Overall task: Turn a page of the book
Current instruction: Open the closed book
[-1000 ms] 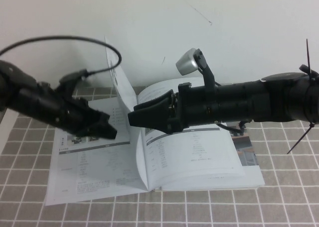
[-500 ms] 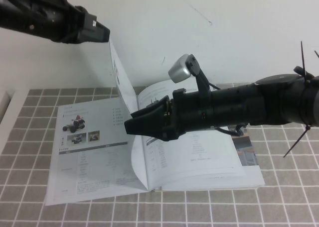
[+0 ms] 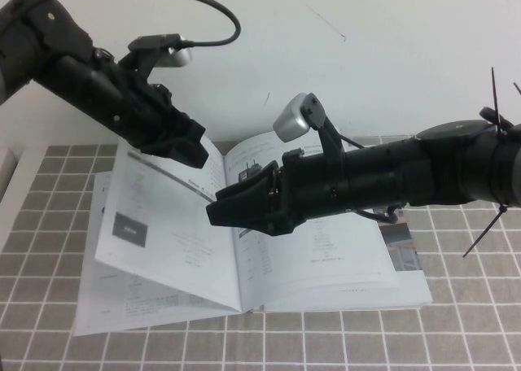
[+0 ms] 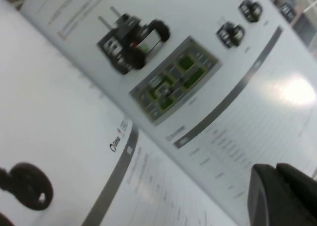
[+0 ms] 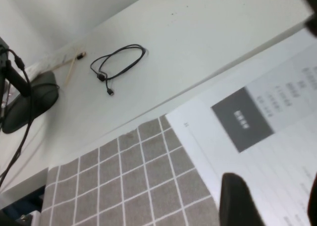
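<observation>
White glossy page (image 5: 257, 137) with a dark grey rectangular block overlies the grey tiled mat (image 5: 129, 181) — a coiled thin black cable (image 5: 116, 65) lies on the white surface beyond. Black right gripper (image 5: 270, 203) fingers apart.

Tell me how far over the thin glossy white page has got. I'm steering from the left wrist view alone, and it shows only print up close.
Observer: In the high view the thin glossy white page slants over the left half of the large open softcover book and does not lie flat. The left gripper is at the page's top edge, near the spine.
Operator: Where is the right arm?
Observer: The right gripper hovers above the spine, open, with nothing in it.
Operator: Which side of the page faces up?
Observer: The side with a small dark grey square and text.
</observation>
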`<state>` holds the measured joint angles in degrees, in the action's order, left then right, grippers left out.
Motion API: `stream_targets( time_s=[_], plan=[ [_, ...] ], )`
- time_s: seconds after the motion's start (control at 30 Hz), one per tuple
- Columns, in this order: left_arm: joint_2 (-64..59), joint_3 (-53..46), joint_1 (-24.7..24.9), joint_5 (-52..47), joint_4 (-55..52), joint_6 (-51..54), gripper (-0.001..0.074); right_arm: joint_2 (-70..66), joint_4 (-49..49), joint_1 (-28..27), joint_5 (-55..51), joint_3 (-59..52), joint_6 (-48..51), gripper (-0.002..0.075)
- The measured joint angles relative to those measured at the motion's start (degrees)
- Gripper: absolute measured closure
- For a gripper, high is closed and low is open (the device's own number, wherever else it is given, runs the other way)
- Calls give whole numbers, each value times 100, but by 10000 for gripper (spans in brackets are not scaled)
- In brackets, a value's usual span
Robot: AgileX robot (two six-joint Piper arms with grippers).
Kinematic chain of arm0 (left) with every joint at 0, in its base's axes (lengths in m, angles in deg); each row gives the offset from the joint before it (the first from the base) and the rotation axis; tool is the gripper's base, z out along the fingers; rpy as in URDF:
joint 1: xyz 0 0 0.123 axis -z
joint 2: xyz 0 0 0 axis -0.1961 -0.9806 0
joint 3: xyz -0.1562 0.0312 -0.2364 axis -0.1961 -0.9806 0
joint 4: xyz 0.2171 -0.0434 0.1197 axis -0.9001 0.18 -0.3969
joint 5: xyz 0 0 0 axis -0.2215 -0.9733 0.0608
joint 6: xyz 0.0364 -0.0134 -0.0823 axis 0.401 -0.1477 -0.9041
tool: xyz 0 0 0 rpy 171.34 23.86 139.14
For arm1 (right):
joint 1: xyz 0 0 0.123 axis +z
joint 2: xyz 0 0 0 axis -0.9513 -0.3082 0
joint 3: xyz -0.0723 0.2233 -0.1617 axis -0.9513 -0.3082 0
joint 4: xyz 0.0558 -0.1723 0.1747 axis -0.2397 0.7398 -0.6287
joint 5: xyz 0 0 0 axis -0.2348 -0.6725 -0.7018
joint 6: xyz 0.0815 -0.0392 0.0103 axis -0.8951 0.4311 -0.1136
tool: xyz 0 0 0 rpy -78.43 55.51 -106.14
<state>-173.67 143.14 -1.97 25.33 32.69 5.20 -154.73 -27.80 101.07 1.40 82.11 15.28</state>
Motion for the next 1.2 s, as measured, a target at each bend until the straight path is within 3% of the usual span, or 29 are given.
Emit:
stream_targets(
  time_s=[0.23,0.6,1.2],
  plan=[
    [0,0,0,-129,-1292,-569,738,0,225,-85,454,0,-53,423],
    [-529,-22,0,-160,-1604,-764,738,-154,2755,-277,2546,0,-1891,426],
    [-1630,-234,-21,216,-1496,-769,738,-881,4000,-277,2759,109,-3209,433]
  ],
)
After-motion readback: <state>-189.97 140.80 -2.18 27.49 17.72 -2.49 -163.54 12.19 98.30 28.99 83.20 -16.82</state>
